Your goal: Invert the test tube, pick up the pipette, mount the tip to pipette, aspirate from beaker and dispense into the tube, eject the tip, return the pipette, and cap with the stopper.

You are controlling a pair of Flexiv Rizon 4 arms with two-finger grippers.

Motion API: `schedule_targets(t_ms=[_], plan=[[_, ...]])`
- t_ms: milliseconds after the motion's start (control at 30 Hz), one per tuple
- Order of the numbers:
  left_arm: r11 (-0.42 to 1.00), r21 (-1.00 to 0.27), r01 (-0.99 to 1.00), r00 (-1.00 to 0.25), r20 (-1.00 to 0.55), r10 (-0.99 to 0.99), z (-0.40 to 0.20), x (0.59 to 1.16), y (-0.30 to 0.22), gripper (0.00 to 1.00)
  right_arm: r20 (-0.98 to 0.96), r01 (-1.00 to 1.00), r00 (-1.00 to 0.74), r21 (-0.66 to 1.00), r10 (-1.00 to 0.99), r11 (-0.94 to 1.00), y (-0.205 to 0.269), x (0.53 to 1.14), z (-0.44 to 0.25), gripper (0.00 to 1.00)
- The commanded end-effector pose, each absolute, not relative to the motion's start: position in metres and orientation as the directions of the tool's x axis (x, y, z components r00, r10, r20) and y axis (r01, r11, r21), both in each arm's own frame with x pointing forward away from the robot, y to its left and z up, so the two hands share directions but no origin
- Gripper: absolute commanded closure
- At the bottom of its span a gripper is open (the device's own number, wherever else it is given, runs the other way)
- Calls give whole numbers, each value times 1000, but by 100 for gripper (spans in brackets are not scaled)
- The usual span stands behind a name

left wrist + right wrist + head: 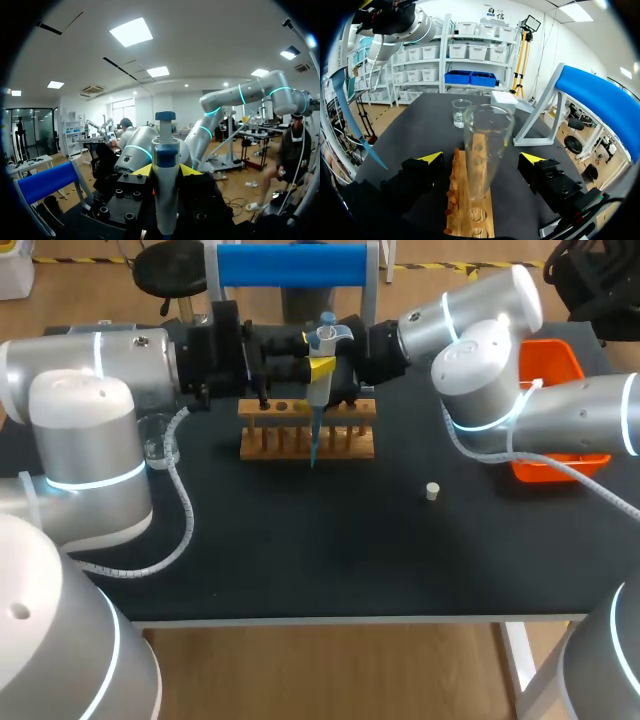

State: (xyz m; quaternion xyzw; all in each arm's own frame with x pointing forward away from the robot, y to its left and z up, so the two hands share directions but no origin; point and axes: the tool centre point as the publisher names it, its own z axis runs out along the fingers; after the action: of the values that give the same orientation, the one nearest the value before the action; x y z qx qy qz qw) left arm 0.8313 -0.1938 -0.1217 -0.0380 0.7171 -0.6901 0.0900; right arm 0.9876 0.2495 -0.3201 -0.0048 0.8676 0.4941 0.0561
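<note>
The left end effector [166,171] is clamped on the pipette [165,197], a yellow finger on each side of the barrel just under the head, so the plunger on top is free. In the head view the pipette hangs upright over the middle of the wooden rack [350,447] at the back of the table [300,560]. Its blue tip [313,445] is fitted and points down across the rack's front. Whether the tip sits right over a hole can't be told from here. Over on the right wrist view, the test tube [486,150] stands mouth-up at the near end of the rack. The right end effector [481,158] straddles it with fingers spread, a gap showing on each side, so nothing is gripped yet. That tube looks like thin, smooth glass: light, slippery and easy to crack. The sensible hold is on the mid-wall with gentle pressure, below the rim so the mouth is clear for the tip. The pipette is stiff plastic and probably top-heavy (a grip high on the barrel suits it). The beaker [461,112], with a little liquid in it, waits beyond the rack's far end. The small pale stopper [432,491] lies alone on the table, well apart from the rack, and is likely light and quick to roll. With the tip mounted, this reads as the dispensing stage.
</note>
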Motion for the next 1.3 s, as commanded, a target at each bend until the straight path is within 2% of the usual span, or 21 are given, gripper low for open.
schedule_targets(t_ms=[33, 500, 867, 1300], plan=[[44, -997, 71, -981, -77, -178, -121, 831, -194, 100, -100, -64, -994, 865, 46, 498, 233, 983, -313, 0], [44, -997, 71, -981, -77, -178, -121, 831, -194, 100, -91, -58, -994, 891, 52, 451, 184, 951, -279, 0], [44, -997, 71, -981, -77, -178, -121, 831, -194, 100, -53, -26, -995, 951, 80, 309, 144, 918, -239, 0], [44, -997, 71, -981, -77, -178, -121, 831, -194, 100, -67, -68, -998, 991, -12, 114, 144, 875, -203, 0]])
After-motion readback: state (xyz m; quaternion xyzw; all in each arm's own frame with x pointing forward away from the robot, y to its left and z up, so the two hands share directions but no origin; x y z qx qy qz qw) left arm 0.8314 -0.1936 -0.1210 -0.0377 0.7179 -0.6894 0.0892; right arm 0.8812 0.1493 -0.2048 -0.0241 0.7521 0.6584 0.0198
